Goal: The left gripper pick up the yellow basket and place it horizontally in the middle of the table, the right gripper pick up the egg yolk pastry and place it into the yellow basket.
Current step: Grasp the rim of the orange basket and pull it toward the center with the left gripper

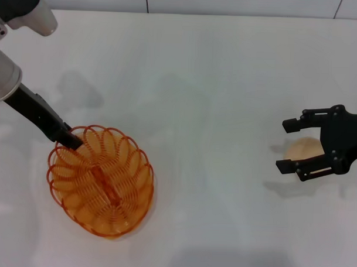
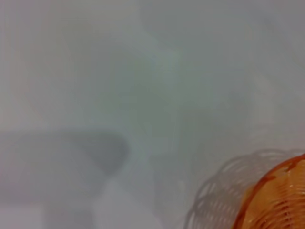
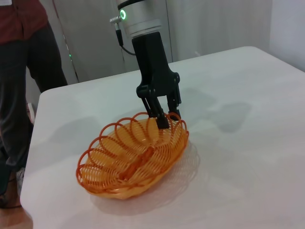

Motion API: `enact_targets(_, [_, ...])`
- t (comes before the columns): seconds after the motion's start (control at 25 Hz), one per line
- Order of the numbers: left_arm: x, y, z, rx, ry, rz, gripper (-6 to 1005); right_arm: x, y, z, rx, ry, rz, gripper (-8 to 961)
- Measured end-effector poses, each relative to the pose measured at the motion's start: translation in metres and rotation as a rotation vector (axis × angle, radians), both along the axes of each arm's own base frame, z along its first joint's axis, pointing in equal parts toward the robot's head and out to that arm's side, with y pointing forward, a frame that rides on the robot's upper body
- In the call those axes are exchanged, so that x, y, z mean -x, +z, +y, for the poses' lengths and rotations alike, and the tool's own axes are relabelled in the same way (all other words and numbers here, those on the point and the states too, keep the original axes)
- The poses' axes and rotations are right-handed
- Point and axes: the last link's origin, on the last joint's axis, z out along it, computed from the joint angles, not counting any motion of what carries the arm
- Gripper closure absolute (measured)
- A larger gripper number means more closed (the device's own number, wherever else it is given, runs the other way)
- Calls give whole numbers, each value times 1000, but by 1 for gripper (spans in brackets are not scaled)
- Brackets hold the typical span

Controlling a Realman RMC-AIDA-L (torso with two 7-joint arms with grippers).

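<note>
The yellow basket [image 1: 100, 180] lies on the white table [image 1: 215, 82] at the front left, its long axis slanted. My left gripper [image 1: 71, 141] is closing on the basket's rim at its far left end; the right wrist view shows its fingers [image 3: 162, 117] still apart around a rim loop of the basket [image 3: 133, 157]. A corner of the basket [image 2: 279, 200] shows in the left wrist view. The egg yolk pastry [image 1: 304, 149] lies on the table at the right. My right gripper [image 1: 286, 145] is open, held well above the table.
A person [image 3: 24, 71] in dark trousers stands beside the table's edge [image 3: 43, 100] in the right wrist view. The white table stretches bare between the basket and the pastry.
</note>
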Motion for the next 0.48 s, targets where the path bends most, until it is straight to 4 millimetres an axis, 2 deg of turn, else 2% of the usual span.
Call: enact_targets(0.48, [-1,-3,3,-16,-10,0,615,2,0,1,0,7,0,97])
